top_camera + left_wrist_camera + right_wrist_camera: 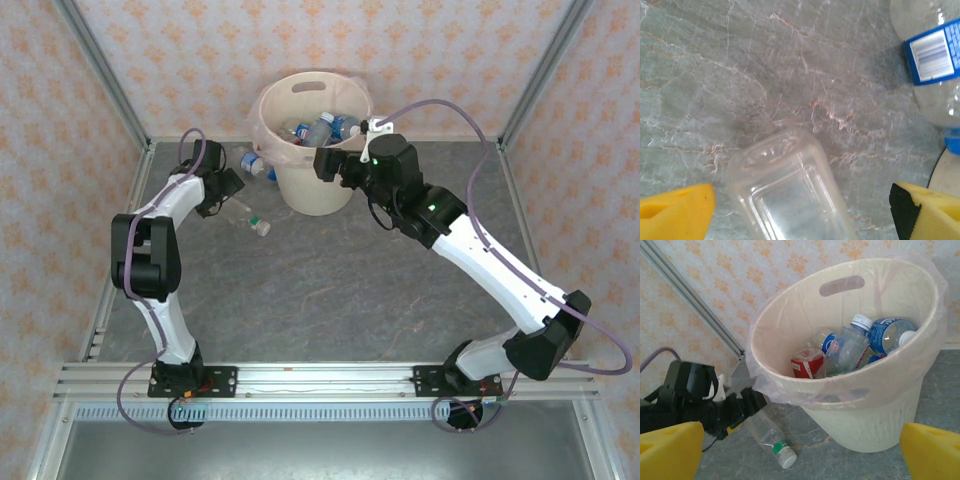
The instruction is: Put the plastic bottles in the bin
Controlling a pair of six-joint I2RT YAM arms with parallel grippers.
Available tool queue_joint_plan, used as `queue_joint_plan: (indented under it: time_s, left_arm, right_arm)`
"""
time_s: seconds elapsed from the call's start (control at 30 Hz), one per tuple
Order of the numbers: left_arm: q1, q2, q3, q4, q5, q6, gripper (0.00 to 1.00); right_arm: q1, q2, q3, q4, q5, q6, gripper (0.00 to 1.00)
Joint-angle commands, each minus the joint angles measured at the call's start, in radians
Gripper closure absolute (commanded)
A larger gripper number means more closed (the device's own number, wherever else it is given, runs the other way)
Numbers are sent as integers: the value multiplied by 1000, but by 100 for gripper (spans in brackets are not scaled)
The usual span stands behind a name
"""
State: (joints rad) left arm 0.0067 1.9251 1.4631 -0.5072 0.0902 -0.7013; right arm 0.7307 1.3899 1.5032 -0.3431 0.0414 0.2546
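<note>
We find clear bottle (pixel 790 195) lying on desk (pixel 740 75) near bin (pixel 315 190), between wide-open, empty left jaws, long axis across their closing line. Right jaws open, empty, facing bin.

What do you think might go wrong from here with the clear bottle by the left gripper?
The clear bottle lies loose between the fingers of the open left gripper; a closing pinch on slick plastic may squirt it away. The blue-labelled bottle sits close beside the bin, so a swing towards the rim could knock it.
</note>
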Motion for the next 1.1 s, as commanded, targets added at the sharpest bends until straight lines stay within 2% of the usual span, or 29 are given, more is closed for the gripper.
queue_joint_plan:
  time_s: [0.0, 0.47, 0.77, 0.97, 1.07]
  left_arm:
    - [2, 76, 80, -111, -50, -59, 9]
    - [-55, 188, 218, -217, -118, -75, 12]
    - [-68, 219, 200, -224, -104, -69, 12]
    - [-66, 224, 186, -215, -94, -51, 20]
    - [-66, 205, 167, -200, -93, -48, 29]
  right_arm:
    - [6, -51, -24, 41, 10, 7, 0]
    - [6, -130, -144, 107, 37, -8, 0]
    - [6, -140, -162, 113, 45, -12, 0]
    - [6, -138, -159, 112, 45, -12, 0]
    - [6, -137, -155, 110, 44, -10, 0]
